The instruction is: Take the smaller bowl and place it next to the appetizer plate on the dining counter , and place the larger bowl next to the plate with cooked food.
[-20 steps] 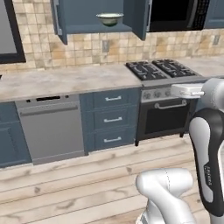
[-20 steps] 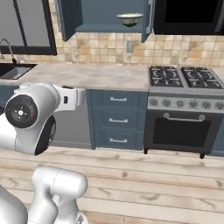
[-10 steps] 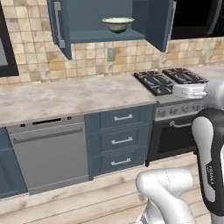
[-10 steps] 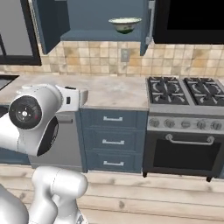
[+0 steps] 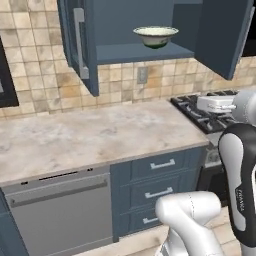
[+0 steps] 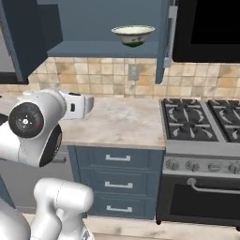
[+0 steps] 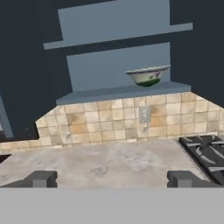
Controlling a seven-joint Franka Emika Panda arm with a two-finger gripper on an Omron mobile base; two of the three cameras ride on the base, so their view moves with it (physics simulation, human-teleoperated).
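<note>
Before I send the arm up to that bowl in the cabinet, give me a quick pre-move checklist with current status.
1. Cabinet doors swung open, shelf reachable: ok.
2. Larger bowl upright on the lower shelf, nothing beside it: ok.
3. Gripper open and holding nothing: ok.
4. Gripper at bowl height: not ok; it sits low in front of the kitchen counter, bowl well above.
5. Smaller bowl located: cannot tell.
6. Stove burners lit or off: they appear off.

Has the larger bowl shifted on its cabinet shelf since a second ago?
No. The larger bowl sits at the same spot on the cabinet shelf, above the wall outlet. The base drove closer, so the whole picture grew.
</note>
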